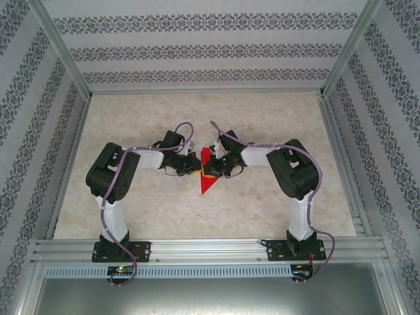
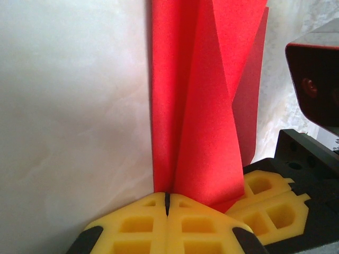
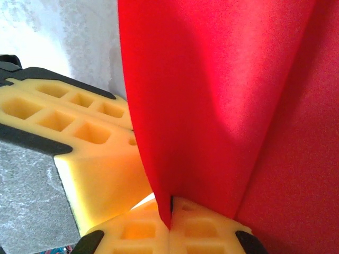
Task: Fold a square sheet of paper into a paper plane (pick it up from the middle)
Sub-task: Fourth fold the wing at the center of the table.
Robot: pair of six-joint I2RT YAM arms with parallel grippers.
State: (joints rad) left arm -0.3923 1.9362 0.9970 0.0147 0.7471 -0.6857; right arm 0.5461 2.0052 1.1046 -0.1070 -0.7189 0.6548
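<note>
I see the plane (image 1: 205, 184), a narrow red dart with creases, at the middle of the table (image 1: 275, 118), its sharp tip pointing toward the table's near edge. I cannot tell whether it rests on the table or hangs just above it. Both pincers meet it over the table's middle. The left gripper (image 2: 167, 203) has its yellow fingers pressed together. From its wrist camera the red folds rise straight out of the seam between them, so it is pinching the plane. The right gripper (image 3: 170, 206) is likewise clamped on the plane, with a fold of the paper drawn into its closed seam. The two grippers sit at the table's middle, just beside each other. Patterned walls (image 1: 197, 52) stand around the table.
</note>
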